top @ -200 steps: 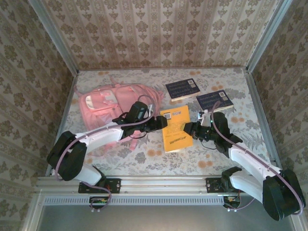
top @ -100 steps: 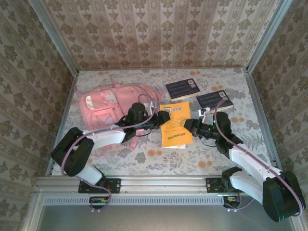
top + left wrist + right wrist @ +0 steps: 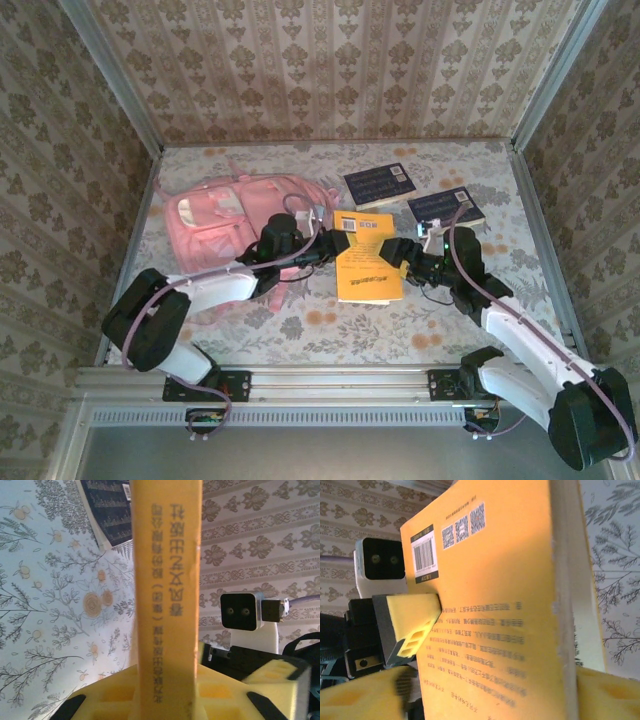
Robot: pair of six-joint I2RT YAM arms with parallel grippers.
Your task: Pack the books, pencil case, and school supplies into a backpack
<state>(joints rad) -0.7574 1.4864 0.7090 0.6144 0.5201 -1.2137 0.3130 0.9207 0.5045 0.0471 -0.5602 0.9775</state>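
The pink backpack [image 3: 225, 215] lies flat to the left of the left gripper [image 3: 333, 243]. The left fingers [image 3: 220, 690] pinch the left edge of the orange-yellow book [image 3: 368, 275], one pad pressed on each cover. The right gripper [image 3: 390, 250] straddles the opposite edge, its fingers [image 3: 605, 695] spread wider than the book. Beyond the right fingers, a navy book [image 3: 378, 185] and a second navy book [image 3: 446, 208] lie flat.

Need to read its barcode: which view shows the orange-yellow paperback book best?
Right wrist: the orange-yellow paperback book shows its cover, barcode and print close up. Left wrist catches its spine edge-on; top external shows it small, print unreadable.
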